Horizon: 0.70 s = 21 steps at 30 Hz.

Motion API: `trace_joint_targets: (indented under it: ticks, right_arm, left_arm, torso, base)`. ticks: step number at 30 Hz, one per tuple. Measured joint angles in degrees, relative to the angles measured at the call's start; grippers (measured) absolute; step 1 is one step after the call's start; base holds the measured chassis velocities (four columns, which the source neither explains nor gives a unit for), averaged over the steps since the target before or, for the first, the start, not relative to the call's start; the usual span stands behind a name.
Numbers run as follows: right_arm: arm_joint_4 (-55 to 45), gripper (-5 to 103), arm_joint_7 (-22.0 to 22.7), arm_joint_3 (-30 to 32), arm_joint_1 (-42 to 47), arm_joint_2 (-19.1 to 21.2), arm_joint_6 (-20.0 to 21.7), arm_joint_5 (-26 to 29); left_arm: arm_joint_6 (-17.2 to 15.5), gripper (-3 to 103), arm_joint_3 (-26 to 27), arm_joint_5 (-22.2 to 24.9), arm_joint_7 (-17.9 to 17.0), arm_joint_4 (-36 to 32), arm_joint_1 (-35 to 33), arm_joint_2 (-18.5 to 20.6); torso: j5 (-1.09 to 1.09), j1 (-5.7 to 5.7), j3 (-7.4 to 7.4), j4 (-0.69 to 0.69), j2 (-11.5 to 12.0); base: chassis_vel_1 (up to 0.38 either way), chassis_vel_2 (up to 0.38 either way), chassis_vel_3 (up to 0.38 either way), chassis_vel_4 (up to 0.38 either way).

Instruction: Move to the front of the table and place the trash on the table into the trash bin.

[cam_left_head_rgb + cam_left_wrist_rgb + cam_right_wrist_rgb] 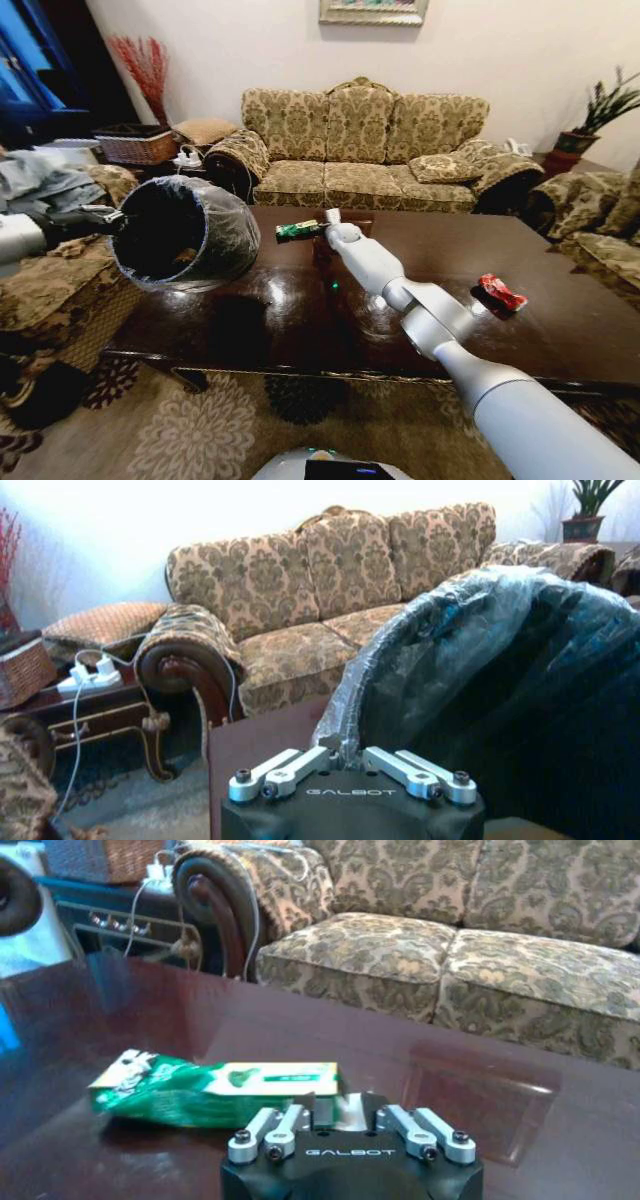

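the green packet [300, 230] lay flat on the dark glossy bench [560, 330], near its far edge in front of the sofa [365, 150]. the right claw [331, 216] was at the packet's end, fingers partly open and not pinching its edge; in the right wrist view the packet [215, 1091] sat just ahead of the claw [338, 1111], one end just beyond the left finger. the red wrapper [502, 293] lay well apart, toward the bench's right side.

the trash bin [185, 233], black and lined with clear plastic, hung tilted above the bench's left end with its mouth turned toward the robot. the left claw [112, 222] was clamped on its rim; the left wrist view showed the fingers [405, 769] closed on the bag-covered rim [345, 720].

to do this step well, the grip probably needed to be firm on the thin packet edge before lifting, then a clear rise off the bench and a carry left over the bin's mouth, with the bin turned upward enough to catch it.

counted: one green packet, one red wrapper, one bin, two claws. something pale showed inside the bin, too unclear to name.
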<state>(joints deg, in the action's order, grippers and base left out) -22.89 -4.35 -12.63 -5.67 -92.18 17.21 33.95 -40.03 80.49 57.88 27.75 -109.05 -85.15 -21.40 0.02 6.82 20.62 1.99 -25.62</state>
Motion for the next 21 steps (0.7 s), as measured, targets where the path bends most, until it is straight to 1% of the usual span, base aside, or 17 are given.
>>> trace_joint_targets:
  ticks: [1, 2, 3, 4, 6, 7, 8, 9, 11, 12, 13, 14, 17, 19, 21]
  right_arm:
    - [2.4, 36, -0.2, 3.0, -0.5, 0.1, -1.1, -2.2]
    - [2.4, 36, -0.2, 3.0, -0.5, 0.1, -1.1, -2.2]
    - [2.9, 41, -0.2, 3.7, -0.6, 0.1, -1.4, -2.7]
    - [3.8, 47, 0.1, 5.3, -0.8, 0.1, -2.4, -3.8]
    - [0.8, 57, -0.1, 2.5, 0.0, 0.1, -2.1, -3.0]
    - [0.8, 57, -0.1, 2.5, 0.0, 0.1, -2.1, -3.0]
    - [-1.5, 63, 0.3, 0.7, 0.5, 0.1, -2.0, -1.6]
    - [-1.5, 63, 0.3, 0.7, 0.5, 0.1, -2.0, -1.6]
    - [-10.7, 75, 4.3, -4.5, 2.2, 0.1, -1.3, 3.7]
    - [-15.1, 75, 5.8, -6.5, 2.8, 0.0, -0.6, 5.6]
    - [-15.1, 75, 5.8, -6.5, 2.8, 0.0, -0.6, 5.6]
    - [-20.3, 80, 7.7, -8.5, 3.1, 0.0, 0.8, 7.1]
    - [-20.6, 80, 7.9, -8.6, 3.1, 0.0, 0.9, 7.2]
    - [-27.4, 99, 11.2, -10.7, 3.2, 0.1, 2.8, 8.9]
    - [-34.2, 99, 15.2, -11.7, 2.7, 1.0, 5.8, 11.5]
  left_arm:
    - [0.0, 0, 0.0, 0.0, 0.0, -0.2, 0.0, -0.1]
    - [0.0, 0, 0.0, 0.0, 0.0, -0.2, 0.0, -0.1]
    - [0.0, 0, 0.0, 0.0, 0.0, -0.4, 0.0, -0.1]
    - [-0.1, 0, 0.0, 0.0, 0.0, -0.7, 0.0, -0.1]
    - [-0.1, 0, 0.0, 0.1, 0.0, -0.7, 0.1, 0.0]
    - [-0.1, 0, 0.0, 0.1, 0.0, -0.7, 0.1, 0.0]
    - [0.0, 0, 0.0, 0.2, 0.0, -0.3, 0.1, 0.1]
    - [0.0, 0, 0.0, 0.2, 0.0, -0.3, 0.1, 0.1]
    - [0.1, 0, 0.1, 0.2, 0.0, 0.0, 0.1, 0.2]
    - [0.1, 0, 0.1, 0.2, 0.1, 0.0, 0.1, 0.1]
    - [0.1, 0, 0.1, 0.2, 0.1, 0.0, 0.1, 0.1]
    - [0.1, 0, 0.1, 0.3, 0.1, 0.1, 0.1, 0.0]
    - [0.2, 0, 0.1, 0.2, 0.1, 0.1, 0.1, 0.0]
    - [0.2, 0, 0.2, 0.3, 0.2, 0.3, 0.1, -0.1]
    - [0.2, 0, 0.7, 0.9, 0.2, 1.3, 0.1, 0.3]
  torso:
    - [0.02, 0.00, 0.00, -0.01, 0.0]
    - [0.02, 0.00, 0.00, -0.01, 0.0]
    - [0.01, 0.00, 0.00, -0.02, 0.0]
    - [-0.01, 0.00, 0.00, -0.11, 0.0]
    - [0.00, 0.01, 0.00, -0.08, 0.0]
    - [0.00, 0.01, 0.00, -0.08, 0.0]
    - [0.00, 0.01, 0.00, -0.04, 0.0]
    - [0.00, 0.01, 0.00, -0.04, 0.0]
    - [-0.01, 0.00, 0.00, 0.00, 0.0]
    - [-0.02, 0.01, 0.01, 0.01, 0.0]
    - [-0.02, 0.01, 0.01, 0.01, 0.0]
    - [-0.02, 0.00, 0.00, 0.03, 0.0]
    - [-0.02, 0.00, 0.00, 0.03, 0.0]
    - [-0.05, -0.01, -0.01, 0.04, 0.0]
    - [-0.05, 0.00, 0.00, 0.01, 0.0]
  base:
    - [0.000, 0.000, 0.000, 0.000]
    - [0.000, 0.000, 0.000, 0.000]
    - [0.000, 0.000, 0.000, 0.000]
    - [0.000, 0.000, 0.000, 0.000]
    - [0.000, 0.000, 0.000, 0.000]
    - [0.000, 0.000, 0.000, 0.000]
    - [0.000, 0.000, 0.000, 0.000]
    - [0.000, 0.000, 0.000, 0.000]
    - [0.000, 0.000, 0.000, 0.000]
    - [0.000, 0.000, 0.000, 0.000]
    - [0.000, 0.000, 0.000, 0.000]
    - [0.000, 0.000, 0.000, 0.000]
    - [0.000, 0.000, 0.000, 0.000]
    - [0.000, 0.000, 0.000, 0.000]
    - [0.000, 0.000, 0.000, 0.000]
